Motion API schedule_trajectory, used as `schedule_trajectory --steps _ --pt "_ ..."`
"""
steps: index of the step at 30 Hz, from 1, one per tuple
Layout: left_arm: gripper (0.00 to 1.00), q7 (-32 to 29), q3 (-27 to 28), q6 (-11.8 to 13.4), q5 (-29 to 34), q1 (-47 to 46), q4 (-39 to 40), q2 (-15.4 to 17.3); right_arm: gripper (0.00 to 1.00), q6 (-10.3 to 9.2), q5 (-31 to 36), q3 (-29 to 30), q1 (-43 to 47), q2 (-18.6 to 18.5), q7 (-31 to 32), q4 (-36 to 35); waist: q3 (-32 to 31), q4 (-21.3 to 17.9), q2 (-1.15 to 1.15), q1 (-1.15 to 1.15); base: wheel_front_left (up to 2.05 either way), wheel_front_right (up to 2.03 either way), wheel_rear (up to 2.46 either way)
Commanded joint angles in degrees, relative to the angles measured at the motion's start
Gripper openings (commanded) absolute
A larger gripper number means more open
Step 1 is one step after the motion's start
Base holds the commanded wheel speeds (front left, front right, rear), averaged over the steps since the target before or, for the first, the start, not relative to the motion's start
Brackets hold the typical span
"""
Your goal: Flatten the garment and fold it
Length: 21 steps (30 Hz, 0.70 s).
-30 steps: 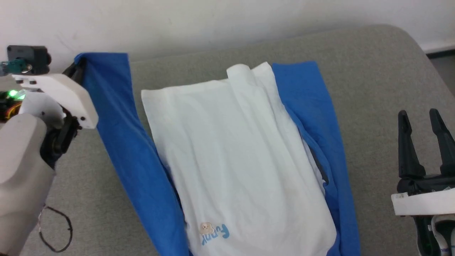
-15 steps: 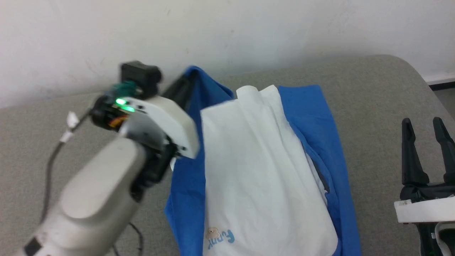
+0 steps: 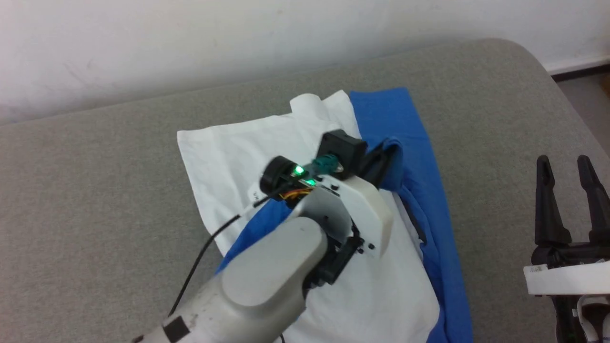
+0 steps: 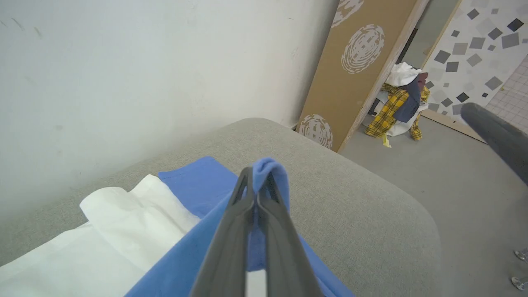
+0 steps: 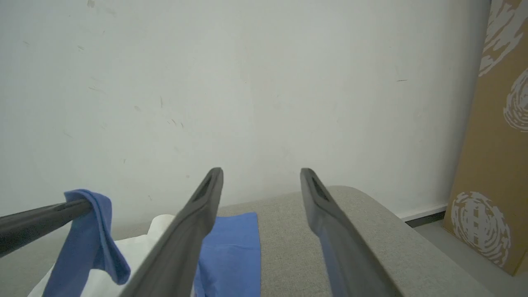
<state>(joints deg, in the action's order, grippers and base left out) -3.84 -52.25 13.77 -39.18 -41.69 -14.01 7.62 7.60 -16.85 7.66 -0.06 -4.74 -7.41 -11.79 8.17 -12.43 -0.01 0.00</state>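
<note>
Since the thin white fabric shirt with bright blue long sleeves (image 3: 224,147) looks light and limp, it should drape and slide rather than hold a crease, so sleeve ends and hem corners are the places to pinch. It lies mid-way on the grey padded desk (image 3: 95,200). The left jaws are pinched shut on one blue sleeve end (image 4: 270,171) (raised above the white body); the right jaws stand wide and empty at four o'clock.

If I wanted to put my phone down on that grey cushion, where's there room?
Widest bare patch: the grey cushion on the robot's left, between the garment and the wall. A narrower strip lies between its flat blue sleeve and the open right gripper. The middle is crowded: the left gripper holds the other sleeve above the garment.
</note>
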Motion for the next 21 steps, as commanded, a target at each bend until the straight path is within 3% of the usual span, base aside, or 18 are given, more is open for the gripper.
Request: schedule_trajectory --steps 1,9,10,11,16,21 --pt "0.00 1.1 -1.3 -1.0 0.5 -0.7 -2.5 -1.4 1.00 -0.11 -0.5 0.0 -0.9 0.4 -0.6 0.5 2.2 -1.8 0.01 0.00 0.00 0.00 0.00" --pt "0.00 0.7 -9.4 -4.5 1.2 0.2 -14.5 -4.4 1.00 -0.11 -0.8 -0.3 -2.1 0.8 -1.7 2.8 4.4 -3.0 0.01 0.00 0.00 0.00 0.00" --pt "0.37 -0.4 -10.5 -5.2 0.9 0.6 -15.6 -4.5 1.00 -0.11 -0.8 -0.3 -2.2 0.8 -1.7 3.1 4.5 -3.0 0.01 0.00 0.00 0.00 0.00" --pt "1.00 -1.0 -11.5 -5.8 0.7 0.7 -16.3 -4.6 1.00 -0.11 -0.8 -0.3 -2.3 0.8 -1.8 3.3 4.6 -3.0 0.01 0.00 0.00 0.00 0.00" --pt "1.00 0.9 -14.0 -8.0 -0.4 0.0 -15.6 -4.7 1.00 -0.11 -0.6 0.3 -2.8 0.3 -1.4 4.8 3.4 -1.6 0.01 0.00 0.00 0.00 0.00" --pt "1.00 5.3 -13.7 -7.5 -2.7 -2.3 -10.8 -4.7 1.00 -0.11 -0.4 0.5 -3.1 -0.9 -0.2 5.8 0.3 0.6 0.01 0.00 0.00 0.00 0.00"
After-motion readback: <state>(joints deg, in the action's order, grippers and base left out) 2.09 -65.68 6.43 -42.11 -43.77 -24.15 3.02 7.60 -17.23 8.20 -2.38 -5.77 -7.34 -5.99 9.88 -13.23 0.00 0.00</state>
